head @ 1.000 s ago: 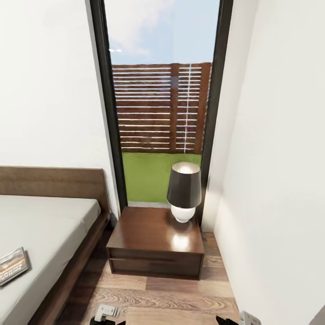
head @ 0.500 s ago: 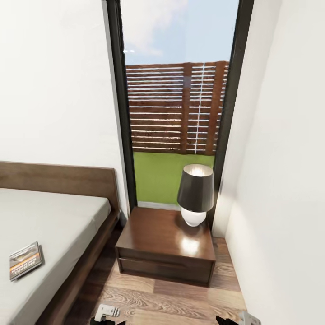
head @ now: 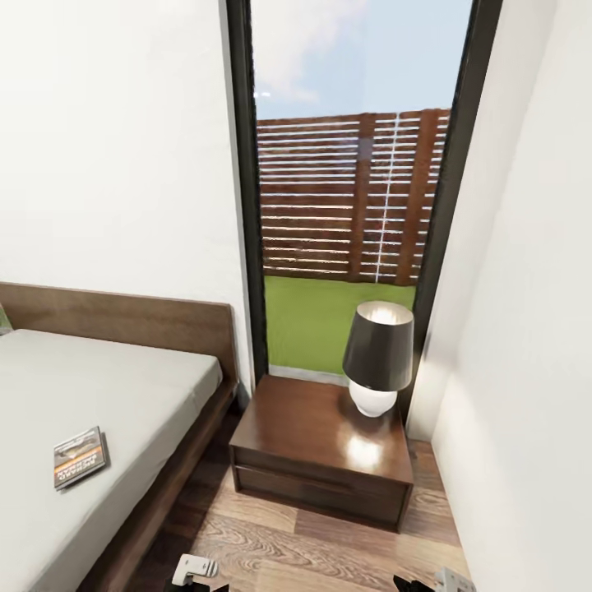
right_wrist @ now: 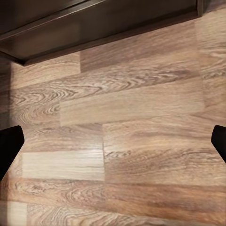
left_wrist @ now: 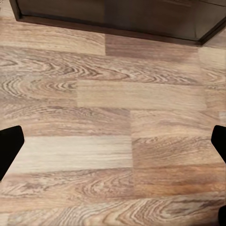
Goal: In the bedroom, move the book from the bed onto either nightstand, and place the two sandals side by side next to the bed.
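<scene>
The book (head: pixel 80 457), a thin paperback with a dark cover and an orange band, lies flat on the off-white mattress of the bed (head: pixel 123 386) near its right edge. The nightstand (head: pixel 312 427), glossy dark reddish-brown, stands right of the bed below the window. Over the plank floor, my left gripper (left_wrist: pixel 113 150) is open, its dark fingertips (left_wrist: pixel 9 146) wide apart and nothing between them. My right gripper (right_wrist: pixel 113 146) is open in the same way above bare floor. Both face the nightstand's dark base (left_wrist: pixel 117 16) (right_wrist: pixel 94 23). The two sandals are out of view.
A lamp (head: pixel 378 353) with a dark shade and white base occupies the nightstand's back right corner. A tall dark-framed window (head: pixel 247 205) rises behind it. A white wall (head: pixel 526 329) closes in at the right, leaving a narrow strip of wood floor (head: pixel 329 551).
The camera has turned left: the whole picture has shifted right and more of the bed and the book shows. Nothing in the room has moved.
</scene>
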Robot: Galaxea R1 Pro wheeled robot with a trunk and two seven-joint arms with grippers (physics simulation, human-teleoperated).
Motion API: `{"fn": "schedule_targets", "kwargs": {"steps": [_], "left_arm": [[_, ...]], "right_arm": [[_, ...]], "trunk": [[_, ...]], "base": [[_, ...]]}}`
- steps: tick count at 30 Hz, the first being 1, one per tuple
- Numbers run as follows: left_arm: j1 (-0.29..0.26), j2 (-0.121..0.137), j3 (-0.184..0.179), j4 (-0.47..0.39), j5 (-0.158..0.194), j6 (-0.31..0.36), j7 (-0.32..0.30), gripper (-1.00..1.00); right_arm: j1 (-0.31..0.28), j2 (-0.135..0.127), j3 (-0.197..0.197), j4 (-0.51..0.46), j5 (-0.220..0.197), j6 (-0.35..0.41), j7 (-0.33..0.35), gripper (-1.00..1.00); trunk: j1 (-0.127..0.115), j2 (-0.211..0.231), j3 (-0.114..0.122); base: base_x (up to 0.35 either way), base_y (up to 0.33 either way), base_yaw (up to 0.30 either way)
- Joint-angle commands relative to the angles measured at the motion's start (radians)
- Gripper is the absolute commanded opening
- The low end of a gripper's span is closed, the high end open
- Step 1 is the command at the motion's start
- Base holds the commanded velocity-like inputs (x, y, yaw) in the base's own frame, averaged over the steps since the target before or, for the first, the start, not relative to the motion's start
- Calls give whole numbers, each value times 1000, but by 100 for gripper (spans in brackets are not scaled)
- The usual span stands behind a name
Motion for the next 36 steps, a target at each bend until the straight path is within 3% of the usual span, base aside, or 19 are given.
{"fn": "schedule_targets", "kwargs": {"steps": [1, 24, 36], "left_arm": [[-1, 0, 8, 1, -10, -4, -2, 100], [-1, 0, 8, 1, -10, -4, -2, 100], [-1, 0, 8, 1, -10, -4, -2, 100]], "right_arm": [[-1, 0, -4, 2, -4, -2, 5, 100], [-1, 0, -4, 2, -4, -2, 5, 100], [-1, 0, -4, 2, -4, -2, 5, 100]], "trunk": [[0, -1, -1], [0, -1, -1], [0, -1, -1]], "base": [[97, 61, 10], [243, 141, 1], [41, 6, 0]]}}
